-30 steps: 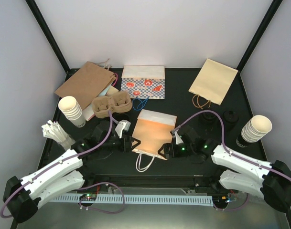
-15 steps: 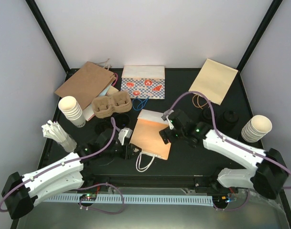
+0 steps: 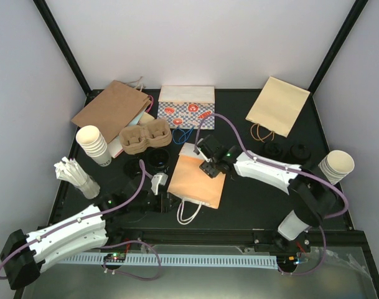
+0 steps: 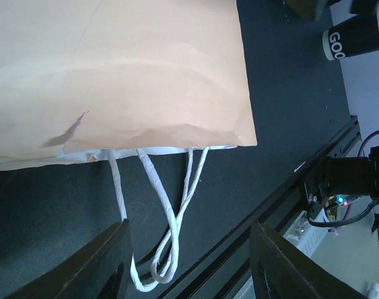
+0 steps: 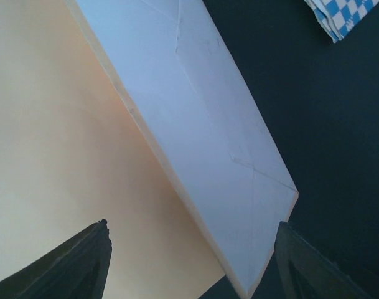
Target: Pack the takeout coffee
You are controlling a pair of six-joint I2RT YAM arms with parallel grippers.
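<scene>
At the middle of the desk (image 3: 257, 208) the peach bag (image 3: 195, 184) lay flat and shut, its white handles (image 4: 164, 237) trailing toward the near edge. A second earlier both arms had flanked the bag's near end, one on each side. Since then the right arm had swung up and across to the far end, and the left had drawn back a little toward the handles.

The right fingers (image 5: 192, 225) hung over the bag's folded white bottom (image 5: 214, 143). They were spread wide, one on each side of the fold, with nothing caught between them. Whether they touched the paper could not be told. The left fingers (image 4: 190, 237) stood about half open just beside the bag's mouth. The handles lay on the desk between them in that view, and they gripped nothing.

Two small black cups (image 3: 157, 158) sat on the desk just in front of the cardboard tray (image 3: 145, 137), left of the bag. They were not in a hollow of the tray and not in the bag. Two dark round things stood close together at the right side of the desk, and I could not tell whether either was another cup.

By my reading the packing itself had hardly begun. The new stance looked like a set-up for opening the bag, with the right arm steadying the bottom while the left worked at the mouth. Until the bag stood open, the cups had nowhere to go.
</scene>
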